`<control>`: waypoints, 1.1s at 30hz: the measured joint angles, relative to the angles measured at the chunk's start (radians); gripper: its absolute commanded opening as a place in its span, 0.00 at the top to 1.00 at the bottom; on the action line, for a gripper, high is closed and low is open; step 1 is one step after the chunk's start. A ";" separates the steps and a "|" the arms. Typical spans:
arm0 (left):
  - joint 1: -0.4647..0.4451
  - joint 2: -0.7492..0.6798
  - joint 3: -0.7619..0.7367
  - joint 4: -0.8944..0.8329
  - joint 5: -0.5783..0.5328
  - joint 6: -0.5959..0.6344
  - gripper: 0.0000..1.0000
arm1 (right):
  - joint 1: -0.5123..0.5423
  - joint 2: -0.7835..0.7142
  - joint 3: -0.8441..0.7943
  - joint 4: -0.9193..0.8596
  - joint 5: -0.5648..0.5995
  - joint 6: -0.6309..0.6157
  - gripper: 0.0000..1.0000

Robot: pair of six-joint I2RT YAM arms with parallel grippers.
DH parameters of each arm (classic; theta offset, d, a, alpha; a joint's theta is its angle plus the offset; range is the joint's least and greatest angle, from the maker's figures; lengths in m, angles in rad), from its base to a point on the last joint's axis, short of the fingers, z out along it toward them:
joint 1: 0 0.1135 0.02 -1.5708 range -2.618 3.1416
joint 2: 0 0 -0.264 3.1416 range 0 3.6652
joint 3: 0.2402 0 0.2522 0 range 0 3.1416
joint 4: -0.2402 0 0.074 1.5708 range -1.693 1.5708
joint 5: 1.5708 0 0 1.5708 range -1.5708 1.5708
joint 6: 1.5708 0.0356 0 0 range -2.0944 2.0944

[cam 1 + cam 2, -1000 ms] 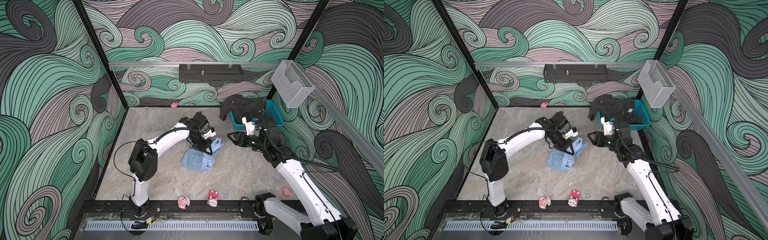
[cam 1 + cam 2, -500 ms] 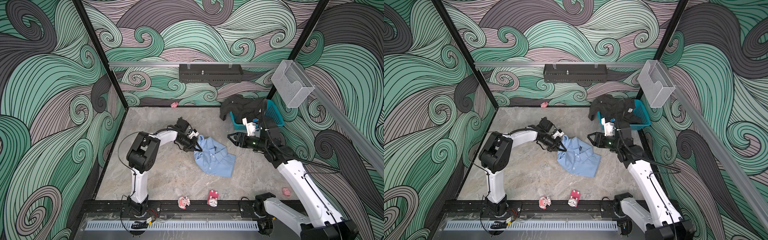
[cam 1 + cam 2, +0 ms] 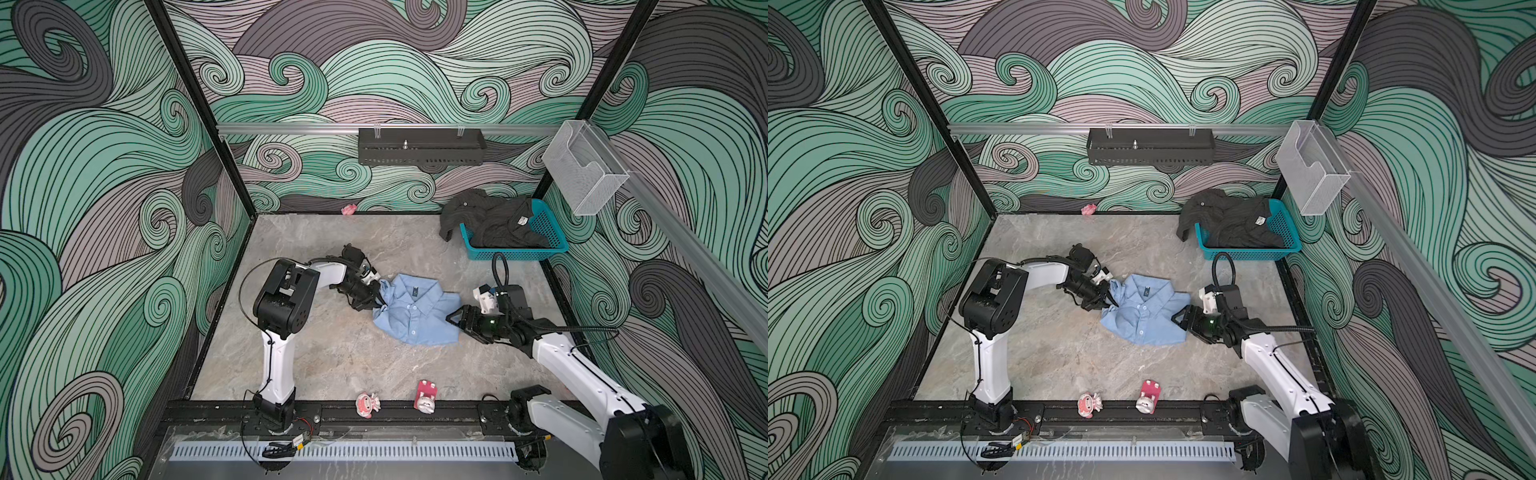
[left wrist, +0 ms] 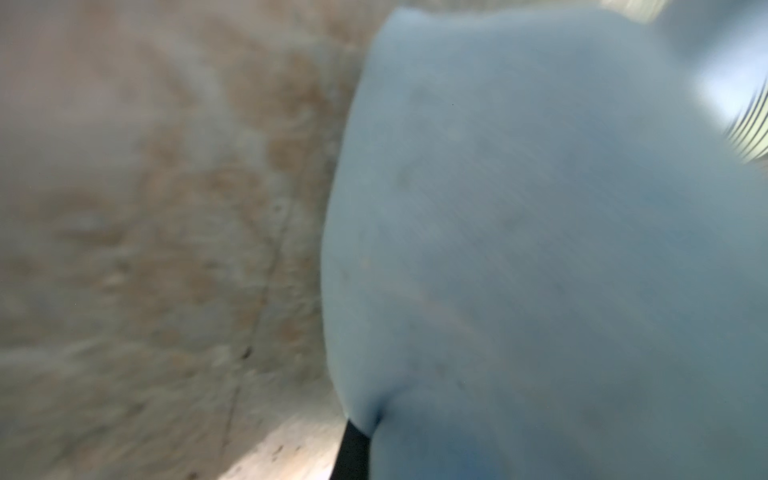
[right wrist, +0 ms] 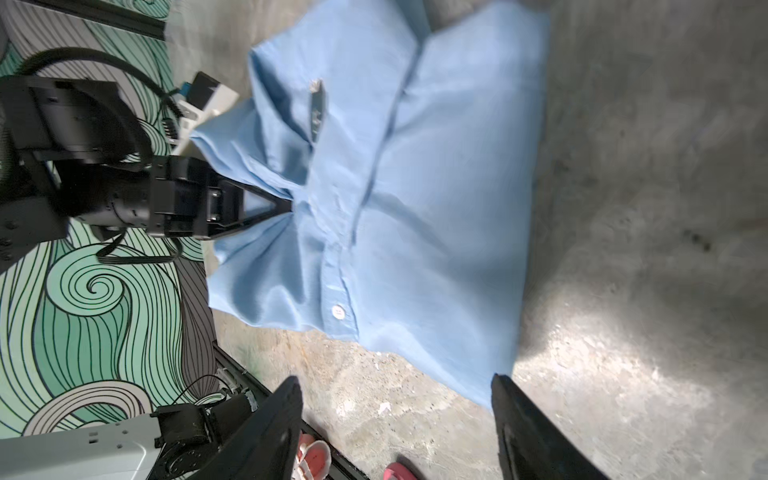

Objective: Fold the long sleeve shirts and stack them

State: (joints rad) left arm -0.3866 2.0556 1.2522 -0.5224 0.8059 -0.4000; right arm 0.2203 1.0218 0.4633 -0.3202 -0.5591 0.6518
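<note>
Blue shirt (image 3: 415,311) on gry marbled tabletop (image 3: 332,361); swirl-print walls (image 3: 104,187).

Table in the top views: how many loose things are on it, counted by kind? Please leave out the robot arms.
Shirts: 2 (light blue shirt, dark shirt)
Baskets: 1 (teal basket, holding the dark shirt)
Small pink toys: 3 (pink figure and red figure at the front edge, pink lump at the back wall)
Total: 6
</note>
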 measured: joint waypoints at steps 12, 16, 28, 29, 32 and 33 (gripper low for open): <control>0.007 -0.005 -0.027 0.027 -0.001 -0.013 0.87 | 0.028 0.379 0.039 0.276 -0.085 0.094 0.28; 0.014 -0.006 -0.034 0.029 0.002 -0.013 0.85 | 0.152 0.423 0.155 0.307 -0.109 0.105 0.31; 0.147 -0.120 -0.072 -0.040 -0.037 0.011 0.30 | 0.295 0.244 0.398 -0.006 0.076 -0.045 0.27; 0.161 -0.143 -0.075 -0.049 -0.046 0.013 0.29 | 0.283 0.249 0.401 -0.053 0.113 -0.063 0.27; 0.204 -0.237 -0.098 -0.085 -0.088 0.021 0.29 | 0.224 0.261 0.390 -0.146 0.182 -0.101 0.28; 0.218 -0.267 -0.104 -0.100 -0.100 0.026 0.29 | 0.204 0.265 0.387 -0.165 0.194 -0.112 0.29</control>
State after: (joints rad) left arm -0.1684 1.7889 1.1481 -0.6220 0.7059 -0.3744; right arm 0.4248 1.2865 0.8501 -0.4850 -0.3653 0.5400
